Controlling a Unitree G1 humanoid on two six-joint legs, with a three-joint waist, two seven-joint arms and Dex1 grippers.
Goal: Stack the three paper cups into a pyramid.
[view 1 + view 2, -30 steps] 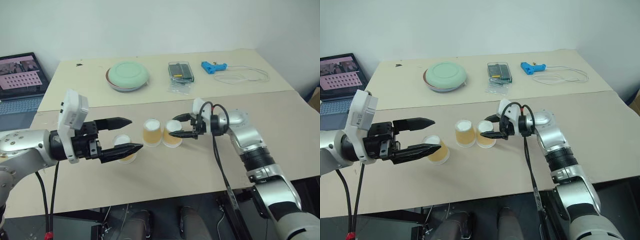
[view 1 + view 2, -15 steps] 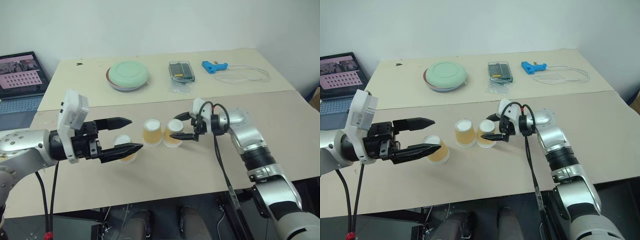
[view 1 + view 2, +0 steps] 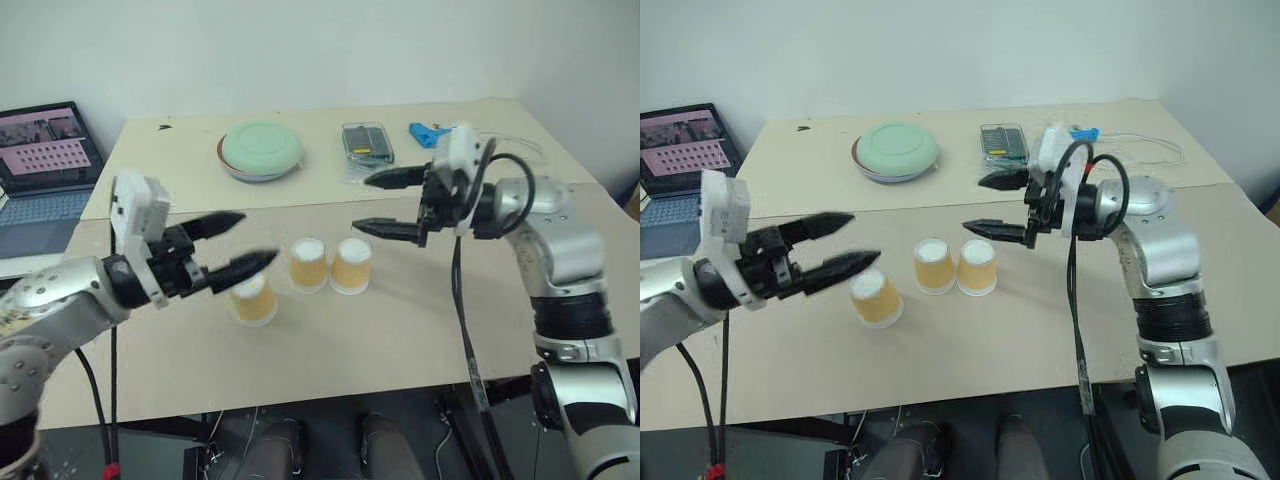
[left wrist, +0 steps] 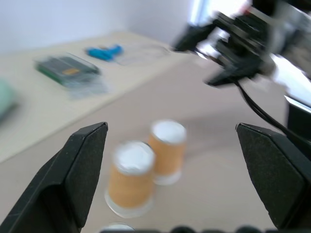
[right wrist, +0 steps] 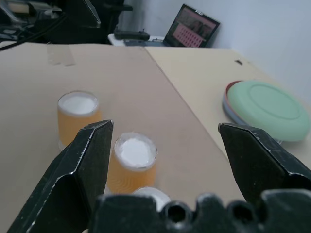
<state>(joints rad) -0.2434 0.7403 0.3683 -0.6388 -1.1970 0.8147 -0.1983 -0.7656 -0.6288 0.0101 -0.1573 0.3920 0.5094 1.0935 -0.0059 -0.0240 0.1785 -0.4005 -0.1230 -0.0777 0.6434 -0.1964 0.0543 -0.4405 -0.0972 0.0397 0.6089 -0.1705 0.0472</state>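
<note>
Three paper cups (image 3: 309,263) stand upside down on the table (image 3: 420,330), two touching side by side, the third just left and nearer. Left hand (image 3: 238,245) hovers wide and empty above that third cup; right hand (image 3: 377,203) hangs wide, empty, above the pair.

Laptop (image 3: 45,165) cut by frame edge, left of bowl (image 3: 260,150). Left gripper (image 3: 240,243) motion-blurred, overlapping nearest cup (image 3: 254,298).
</note>
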